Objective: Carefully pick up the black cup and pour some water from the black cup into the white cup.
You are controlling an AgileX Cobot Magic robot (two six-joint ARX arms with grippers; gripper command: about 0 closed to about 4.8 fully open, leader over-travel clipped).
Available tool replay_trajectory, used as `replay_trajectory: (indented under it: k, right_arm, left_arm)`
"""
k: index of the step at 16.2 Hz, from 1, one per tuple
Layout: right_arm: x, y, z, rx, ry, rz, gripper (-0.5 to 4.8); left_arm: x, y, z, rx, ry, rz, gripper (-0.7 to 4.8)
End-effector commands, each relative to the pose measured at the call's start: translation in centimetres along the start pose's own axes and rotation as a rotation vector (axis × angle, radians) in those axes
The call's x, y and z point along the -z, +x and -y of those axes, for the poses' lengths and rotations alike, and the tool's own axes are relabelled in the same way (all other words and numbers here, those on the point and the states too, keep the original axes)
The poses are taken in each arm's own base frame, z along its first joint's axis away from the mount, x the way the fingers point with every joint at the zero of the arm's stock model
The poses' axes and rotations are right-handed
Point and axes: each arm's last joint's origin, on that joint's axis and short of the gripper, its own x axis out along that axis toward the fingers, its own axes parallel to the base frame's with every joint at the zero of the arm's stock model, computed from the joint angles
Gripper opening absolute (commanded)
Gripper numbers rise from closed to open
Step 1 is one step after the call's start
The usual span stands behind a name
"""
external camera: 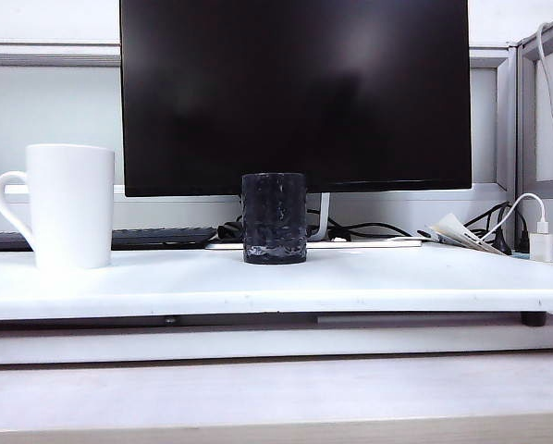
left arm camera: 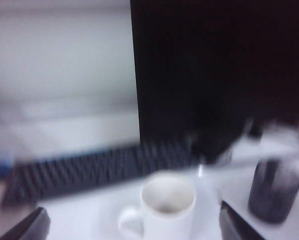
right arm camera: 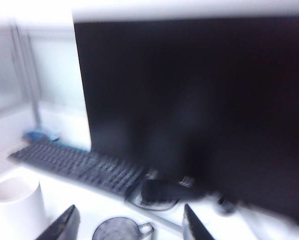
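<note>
The black cup, a short dark dimpled tumbler, stands upright mid-table in front of the monitor. The white cup, a taller mug with its handle to the left, stands at the table's left. Neither arm shows in the exterior view. My left gripper is open, hovering above and short of the white cup, whose mouth shows between the two fingertips; the black cup stands off to one side. My right gripper is open above the black cup, not touching it. The white cup stands further off. No water is visible.
A large dark monitor stands right behind the cups, with a black keyboard and cables at its foot. A white charger and papers lie at the far right. The white tabletop ends in a front edge close to the camera.
</note>
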Motion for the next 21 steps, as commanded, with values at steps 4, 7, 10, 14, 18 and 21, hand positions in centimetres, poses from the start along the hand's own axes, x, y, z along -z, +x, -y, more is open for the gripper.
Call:
replay_trajectory:
  k: [4, 7, 10, 14, 18, 21]
  right_arm:
    - [-0.4, -13.1, -1.8, 0.086, -0.046, -0.064, 2.66]
    - [3.6, -15.1, -2.0, 0.085, 0.092, -0.15, 2.66]
    - [7.9, -14.4, -2.1, 0.017, 0.256, -0.111, 2.65]
    - [12.3, -12.3, -1.9, -0.036, 0.3, -0.156, 2.64]
    - [17.1, -10.9, -1.5, 0.004, 0.27, -0.2, 2.64]
    - [19.8, -10.4, -1.1, 0.088, 0.233, -0.196, 2.62]
  left_arm:
    - [0.9, -6.1, 0.3, 0.034, -0.08, 0.102, 4.79]
    - [2.5, -6.3, 0.6, 0.099, -0.203, -0.048, 4.79]
    - [4.4, -5.2, 0.9, 0.216, -0.282, -0.163, 4.79]
    - [6.7, -3.7, 1.0, 0.244, -0.311, -0.244, 4.79]
    - [9.8, -1.0, 0.9, 0.233, -0.356, -0.23, 4.79]
    - [12.7, 0.6, 0.6, 0.16, -0.355, -0.239, 4.79]
